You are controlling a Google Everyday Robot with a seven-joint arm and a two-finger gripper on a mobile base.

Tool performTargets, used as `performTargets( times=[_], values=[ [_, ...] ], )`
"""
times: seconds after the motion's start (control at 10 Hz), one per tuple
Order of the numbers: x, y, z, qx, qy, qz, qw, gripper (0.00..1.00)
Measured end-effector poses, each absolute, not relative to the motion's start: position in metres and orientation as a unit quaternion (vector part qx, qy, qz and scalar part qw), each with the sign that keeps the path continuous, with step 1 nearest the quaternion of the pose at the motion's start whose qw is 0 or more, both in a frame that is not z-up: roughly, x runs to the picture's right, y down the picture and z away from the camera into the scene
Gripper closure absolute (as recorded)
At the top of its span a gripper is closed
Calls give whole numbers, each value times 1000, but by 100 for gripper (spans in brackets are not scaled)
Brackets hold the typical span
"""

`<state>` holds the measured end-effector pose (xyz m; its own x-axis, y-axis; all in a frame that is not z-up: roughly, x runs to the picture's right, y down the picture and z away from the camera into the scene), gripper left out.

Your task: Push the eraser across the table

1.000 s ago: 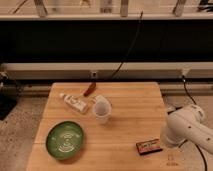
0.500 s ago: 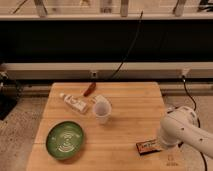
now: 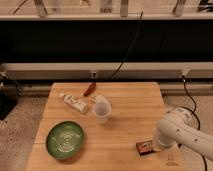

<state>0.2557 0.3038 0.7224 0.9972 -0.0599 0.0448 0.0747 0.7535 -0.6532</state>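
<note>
The eraser (image 3: 144,146), a small block with an orange-red top and dark edges, lies flat near the front right corner of the wooden table (image 3: 130,100). My white arm (image 3: 177,132) reaches in from the right and bends down toward the tabletop. Its gripper (image 3: 156,145) is shut and is at the eraser's right end, mostly hidden under the arm's wrist. Whether it touches the eraser cannot be told.
A green plate (image 3: 65,139) sits at the front left. A white bottle (image 3: 75,103) lies at the back left, with a small red-brown item (image 3: 90,90) behind it. A clear cup (image 3: 102,111) stands mid-table. The table's front edge is close below the eraser.
The arm has moved slightly down and to the left, over the eraser's right end. The eraser has not moved.
</note>
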Motion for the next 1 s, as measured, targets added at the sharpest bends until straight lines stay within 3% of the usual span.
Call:
performTargets(
  times=[1.0],
  values=[
    [226,310,739,-353,-20,-90,931,98]
  ],
)
